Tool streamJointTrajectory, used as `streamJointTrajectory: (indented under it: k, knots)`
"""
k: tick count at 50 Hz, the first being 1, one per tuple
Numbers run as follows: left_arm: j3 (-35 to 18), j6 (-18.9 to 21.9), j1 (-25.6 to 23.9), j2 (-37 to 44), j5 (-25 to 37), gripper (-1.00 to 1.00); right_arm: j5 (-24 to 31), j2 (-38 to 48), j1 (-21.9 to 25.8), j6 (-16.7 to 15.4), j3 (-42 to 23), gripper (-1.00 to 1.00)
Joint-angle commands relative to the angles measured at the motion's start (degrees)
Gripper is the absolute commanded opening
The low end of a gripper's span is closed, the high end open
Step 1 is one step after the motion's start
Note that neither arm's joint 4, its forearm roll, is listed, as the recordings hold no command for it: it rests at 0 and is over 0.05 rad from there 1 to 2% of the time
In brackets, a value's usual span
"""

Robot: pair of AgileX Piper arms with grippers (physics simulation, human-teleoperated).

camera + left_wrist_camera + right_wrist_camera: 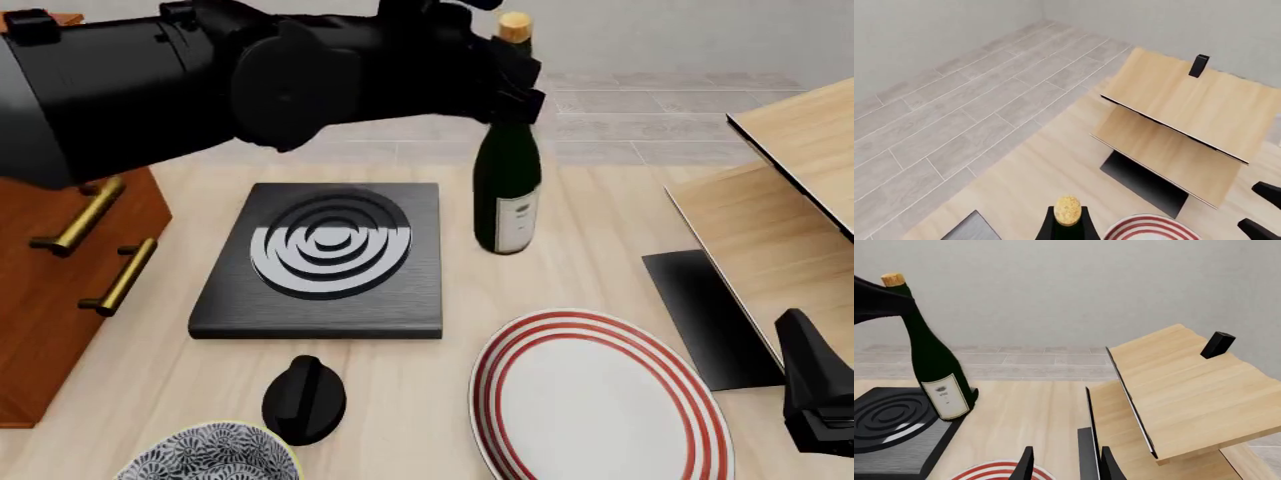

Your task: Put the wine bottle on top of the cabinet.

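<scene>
The cabinet [60, 290] sits at nine o'clock in the front view, its top hidden behind the left arm. Just right of it lies the black ringed slab [324, 258], and at one o'clock from that slab hangs the wine bottle [507, 180], leaning slightly in the right wrist view. The left gripper [501, 65] closes on its neck just below the gold cap. Such a high hold may let the heavy body swing or slip, perhaps clipping the cabinet edge. At five o'clock, the right gripper [1062, 462] hangs open to the right of the striped plate [594, 400].
</scene>
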Motion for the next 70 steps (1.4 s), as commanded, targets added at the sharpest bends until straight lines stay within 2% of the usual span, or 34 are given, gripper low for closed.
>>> streamJointTrajectory:
  k: [1, 9, 17, 29, 70]
  knots:
    - [1.1, -0.2, 0.2, -4.7, 0.5, -1.00, 0.0, 0.0, 0.0, 0.0, 0.0, 1.00]
    - [2.6, -0.6, 0.3, -7.3, 0.4, -1.00, 0.0, 0.0, 0.0, 0.0, 0.0, 1.00]
    - [3.1, 1.3, 0.1, -9.1, 2.1, -1.00, 0.0, 0.0, 0.0, 0.0, 0.0, 1.00]
    - [4.8, 1.9, 0.2, -11.3, 2.9, -1.00, 0.0, 0.0, 0.0, 0.0, 0.0, 1.00]
    - [8.3, 2.9, 4.5, -21.9, 7.5, -1.00, 0.0, 0.0, 0.0, 0.0, 0.0, 1.00]
